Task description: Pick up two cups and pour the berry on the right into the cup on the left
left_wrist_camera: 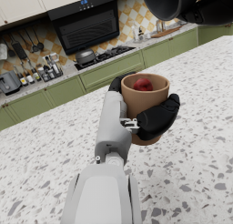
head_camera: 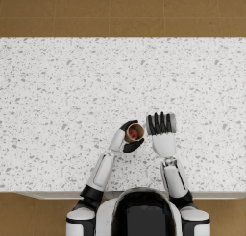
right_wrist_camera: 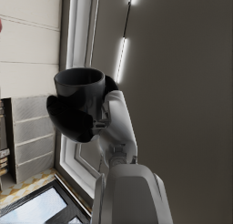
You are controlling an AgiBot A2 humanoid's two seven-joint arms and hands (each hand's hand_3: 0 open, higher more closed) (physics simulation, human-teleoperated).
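Pour looks done: berry [left_wrist_camera: 142,84] sits in tan cup [left_wrist_camera: 144,100], gripped by my left hand [left_wrist_camera: 152,120]. Right hand [right_wrist_camera: 75,118] holds tipped dark cup [right_wrist_camera: 80,93]. Next: right it.

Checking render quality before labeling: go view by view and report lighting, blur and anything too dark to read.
Head view: even, flat light, soft blur; the berry is a small red smudge in the brown cup. Left wrist view: sharpest, berry clear, background kitchen readable. Right wrist view: dim wall with bright light strips; the black cup and right hand merge in shadow.
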